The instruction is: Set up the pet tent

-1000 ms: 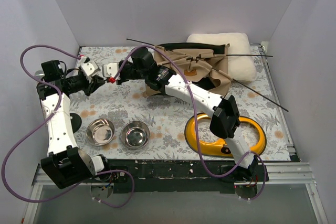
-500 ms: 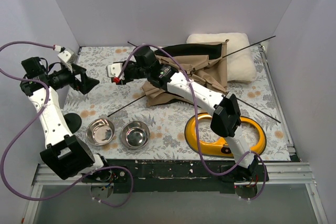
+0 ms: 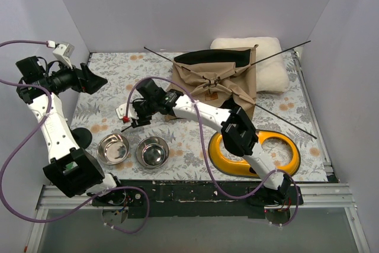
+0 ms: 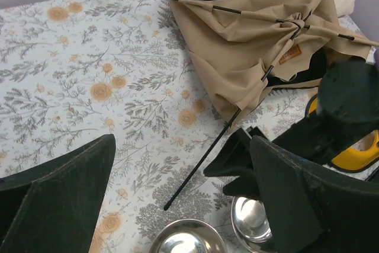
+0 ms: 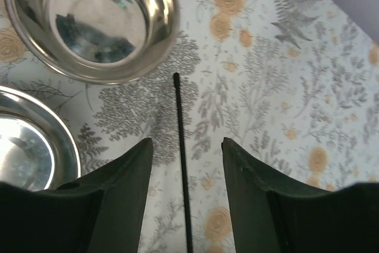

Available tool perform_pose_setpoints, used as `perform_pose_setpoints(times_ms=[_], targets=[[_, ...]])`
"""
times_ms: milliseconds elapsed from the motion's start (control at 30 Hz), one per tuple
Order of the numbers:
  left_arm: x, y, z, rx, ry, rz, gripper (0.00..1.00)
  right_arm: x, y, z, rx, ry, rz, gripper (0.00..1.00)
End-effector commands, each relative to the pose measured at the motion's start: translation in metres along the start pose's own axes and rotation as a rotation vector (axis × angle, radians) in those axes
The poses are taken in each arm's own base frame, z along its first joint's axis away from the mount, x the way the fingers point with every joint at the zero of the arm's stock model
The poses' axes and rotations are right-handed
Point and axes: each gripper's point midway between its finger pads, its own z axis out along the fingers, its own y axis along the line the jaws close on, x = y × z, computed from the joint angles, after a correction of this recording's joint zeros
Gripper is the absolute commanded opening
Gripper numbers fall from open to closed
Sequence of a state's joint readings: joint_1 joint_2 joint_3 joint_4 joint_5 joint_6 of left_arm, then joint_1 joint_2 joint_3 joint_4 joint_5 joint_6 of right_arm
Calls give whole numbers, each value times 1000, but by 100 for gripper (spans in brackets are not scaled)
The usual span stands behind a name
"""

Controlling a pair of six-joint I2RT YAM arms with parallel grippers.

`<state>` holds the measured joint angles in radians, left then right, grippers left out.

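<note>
- Since 1 s ago: left arm pulled back to the left wall, right gripper (image 3: 125,121) dropped toward the 2 steel bowls (image 3: 113,148); both opened.
- Left gripper (image 3: 98,82): jaws spread wide, empty.
- Right gripper: jaws spread astride a tent rod (image 5: 180,146), not pinching.
- Pet tent (image 3: 216,87): slumped rear centre, against the cream cushion (image 3: 269,63).
- Judgement: light, floppy fabric and springy thin rods; grip the rods near the tied hub (image 3: 210,79).

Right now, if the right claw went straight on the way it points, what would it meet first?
Probably the thin black tent rod, which lies on the floral table cover in line with the open right claw. The cover comes next, though depth is unclear.
</note>
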<state>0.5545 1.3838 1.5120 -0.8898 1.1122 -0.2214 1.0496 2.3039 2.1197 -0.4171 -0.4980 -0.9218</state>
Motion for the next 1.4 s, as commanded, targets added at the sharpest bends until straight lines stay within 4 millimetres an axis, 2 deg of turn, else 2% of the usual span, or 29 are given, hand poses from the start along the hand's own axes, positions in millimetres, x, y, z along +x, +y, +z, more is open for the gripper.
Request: perform_pose_setpoints(times_ms=[0,133,300,633,900,1167,1300,1367], targets=[[-5,3,-8,-96,7,-116,98,-12,13,22,-24,-46,-38,57],[-1,-8,-16,-129,12,-70,98,3,19,40,-26,-25,-40,52],[2,-20,-23,-135,16,-33,98,22,9,56,17,6,-69,49],[14,-19,-22,-152,40,-81,98,54,5,75,44,63,-124,49],[17,-9,-17,-157,38,-129,98,54,-2,80,76,48,-134,45],[17,-1,-9,-145,18,-175,98,43,-4,78,68,22,-153,29],[15,1,-8,-140,7,-189,98,50,-1,81,63,34,-164,23],[15,1,-8,-143,8,-189,98,53,0,82,59,38,-159,24]])
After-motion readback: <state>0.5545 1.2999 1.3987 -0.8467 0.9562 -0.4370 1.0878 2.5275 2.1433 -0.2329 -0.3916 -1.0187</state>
